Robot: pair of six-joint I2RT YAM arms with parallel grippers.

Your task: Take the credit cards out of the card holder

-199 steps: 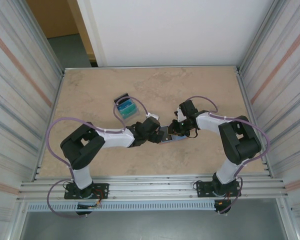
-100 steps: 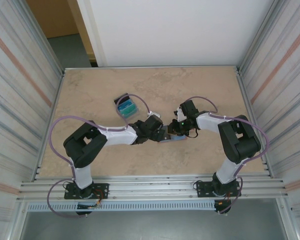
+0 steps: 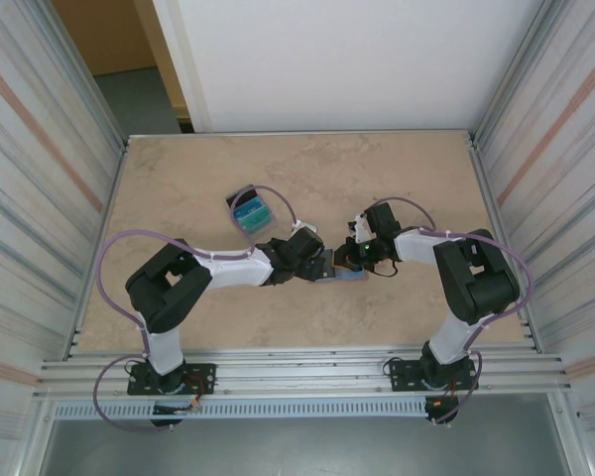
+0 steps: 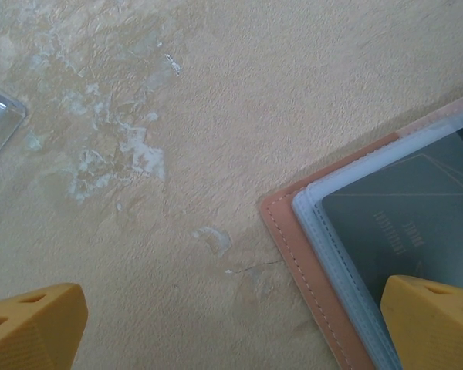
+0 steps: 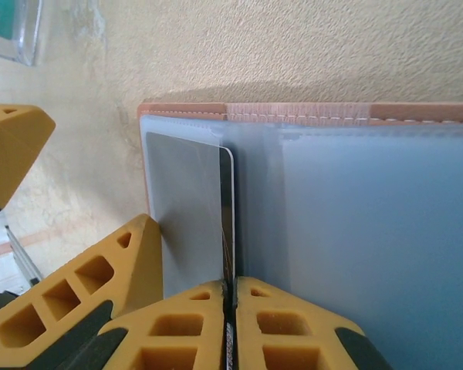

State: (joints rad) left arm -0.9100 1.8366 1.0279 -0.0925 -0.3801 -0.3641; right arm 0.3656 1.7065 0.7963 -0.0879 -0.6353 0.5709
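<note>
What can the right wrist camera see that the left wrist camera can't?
Right wrist: the right gripper shut on the black card's edge at the pocket's mouth.
Left wrist: that card's face with faint printing under the clear sleeve, and pale stains on the table.
Both: the pink card holder lying open, and a clear box's corner.

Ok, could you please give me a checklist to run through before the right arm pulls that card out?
1. Right gripper shut on the card edge: ok.
2. Only one card pinched: cannot tell.
3. Wallet lying open on the table: ok.
4. Left gripper open, one finger over the wallet: ok.
5. That finger actually pressing the wallet down: cannot tell.
</note>
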